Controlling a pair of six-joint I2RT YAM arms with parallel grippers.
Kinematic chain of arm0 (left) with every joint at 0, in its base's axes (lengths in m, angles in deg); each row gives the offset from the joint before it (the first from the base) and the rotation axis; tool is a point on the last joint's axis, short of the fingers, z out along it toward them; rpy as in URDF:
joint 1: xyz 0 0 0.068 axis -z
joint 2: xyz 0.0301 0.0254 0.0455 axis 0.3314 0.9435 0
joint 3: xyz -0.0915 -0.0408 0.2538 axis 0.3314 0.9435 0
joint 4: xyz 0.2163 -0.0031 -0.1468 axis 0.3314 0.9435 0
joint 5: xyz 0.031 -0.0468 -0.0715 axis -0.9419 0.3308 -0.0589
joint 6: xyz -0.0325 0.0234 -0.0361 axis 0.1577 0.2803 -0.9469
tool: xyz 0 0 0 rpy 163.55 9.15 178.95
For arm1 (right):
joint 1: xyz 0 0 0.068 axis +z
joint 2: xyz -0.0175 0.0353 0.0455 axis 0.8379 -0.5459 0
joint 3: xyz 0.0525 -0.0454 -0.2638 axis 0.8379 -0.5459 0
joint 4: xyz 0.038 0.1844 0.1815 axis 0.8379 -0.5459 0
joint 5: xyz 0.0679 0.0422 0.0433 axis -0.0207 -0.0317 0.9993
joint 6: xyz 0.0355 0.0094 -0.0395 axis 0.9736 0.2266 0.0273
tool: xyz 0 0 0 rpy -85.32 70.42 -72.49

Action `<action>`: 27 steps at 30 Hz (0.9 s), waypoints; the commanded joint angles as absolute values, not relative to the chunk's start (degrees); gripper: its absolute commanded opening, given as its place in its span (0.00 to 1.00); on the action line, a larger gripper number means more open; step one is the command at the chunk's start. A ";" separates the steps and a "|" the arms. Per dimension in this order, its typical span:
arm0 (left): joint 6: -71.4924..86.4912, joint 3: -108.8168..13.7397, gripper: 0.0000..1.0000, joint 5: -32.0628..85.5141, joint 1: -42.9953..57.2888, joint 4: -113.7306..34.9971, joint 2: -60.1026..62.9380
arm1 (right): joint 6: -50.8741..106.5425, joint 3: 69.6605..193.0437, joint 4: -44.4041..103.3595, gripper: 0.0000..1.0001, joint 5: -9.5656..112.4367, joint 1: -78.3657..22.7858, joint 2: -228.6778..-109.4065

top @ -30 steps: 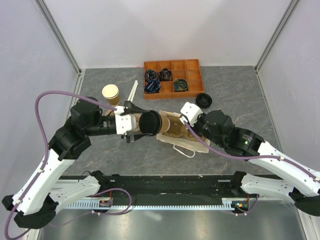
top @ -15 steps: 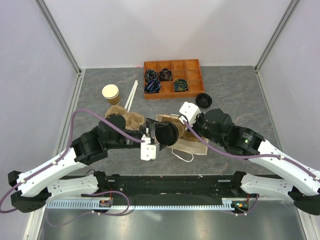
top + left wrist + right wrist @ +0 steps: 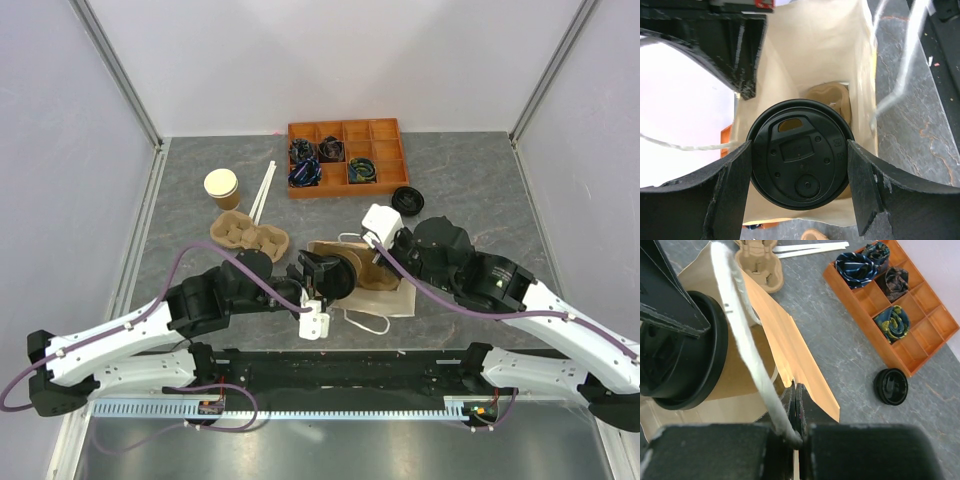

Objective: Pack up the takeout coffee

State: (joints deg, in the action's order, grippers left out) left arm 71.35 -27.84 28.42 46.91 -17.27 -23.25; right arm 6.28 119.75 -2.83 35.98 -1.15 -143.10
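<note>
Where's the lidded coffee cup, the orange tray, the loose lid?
Brown paper cup with black plastic lid (image 3: pixel 800 157): left wrist view, lid centre.
Orange compartment tray (image 3: pixel 385 131): top view, empty corner compartment.
Loose round black lid (image 3: pixel 891 386): right wrist view, right of centre.

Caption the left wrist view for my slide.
Left gripper holds lidded coffee cup at mouth of open paper bag.

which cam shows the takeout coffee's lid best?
Left wrist: the takeout coffee's lid faces it squarely, sip hole visible. Top external shows it small and side-on, partly behind the left gripper. Right wrist shows only its rim side-on, next to the paper bag.
</note>
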 commanded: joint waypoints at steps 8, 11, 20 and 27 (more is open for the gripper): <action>75.59 -25.47 0.34 29.71 48.23 -12.13 -26.62 | 10.03 121.37 -1.92 0.00 40.01 -0.32 -140.34; 74.72 -26.08 0.34 29.28 48.24 -12.21 -25.48 | 10.03 121.29 -1.48 0.00 40.19 0.21 -140.26; 70.76 -26.26 0.32 21.73 48.85 -17.92 -20.21 | 10.03 119.97 -0.43 0.00 34.92 2.67 -140.26; 72.16 -23.80 0.31 18.64 50.17 -23.37 -19.23 | 12.75 118.74 -0.16 0.00 36.85 2.94 -139.82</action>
